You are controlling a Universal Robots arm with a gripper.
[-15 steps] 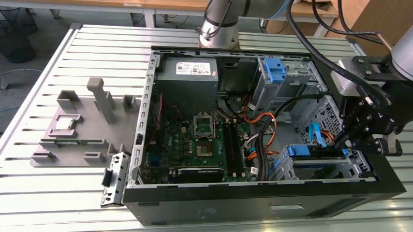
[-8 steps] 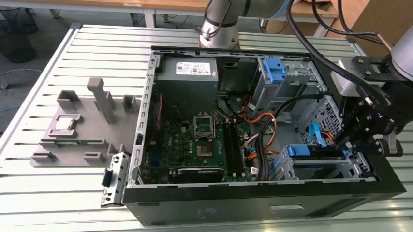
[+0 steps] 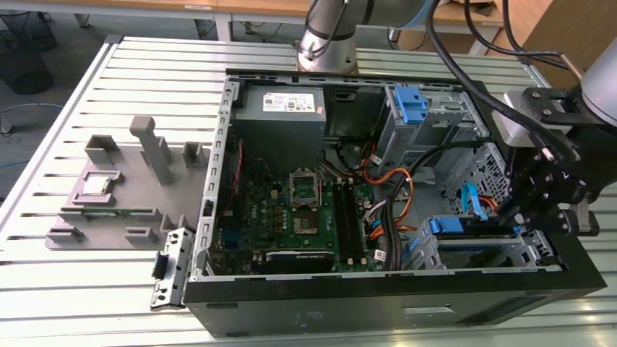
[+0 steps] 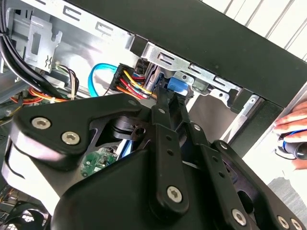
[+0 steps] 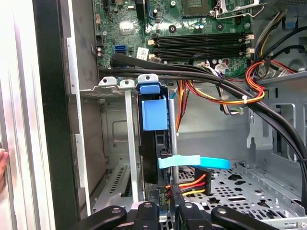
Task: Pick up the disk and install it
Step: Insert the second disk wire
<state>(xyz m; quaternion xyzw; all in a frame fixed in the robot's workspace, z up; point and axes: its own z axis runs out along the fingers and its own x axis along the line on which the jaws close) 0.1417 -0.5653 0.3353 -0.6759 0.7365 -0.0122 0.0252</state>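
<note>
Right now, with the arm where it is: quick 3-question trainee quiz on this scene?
1. True or false: the disk lies on the table outside the computer case.
2. The tool is nearest to: A) the grey fixture, B) the drive cage, C) the power supply.
3. Fill in: the flat cable beside the disk is coloured ____.

Key: 1 false, it sits upright in the drive cage; 2 B; 3 blue.
</note>
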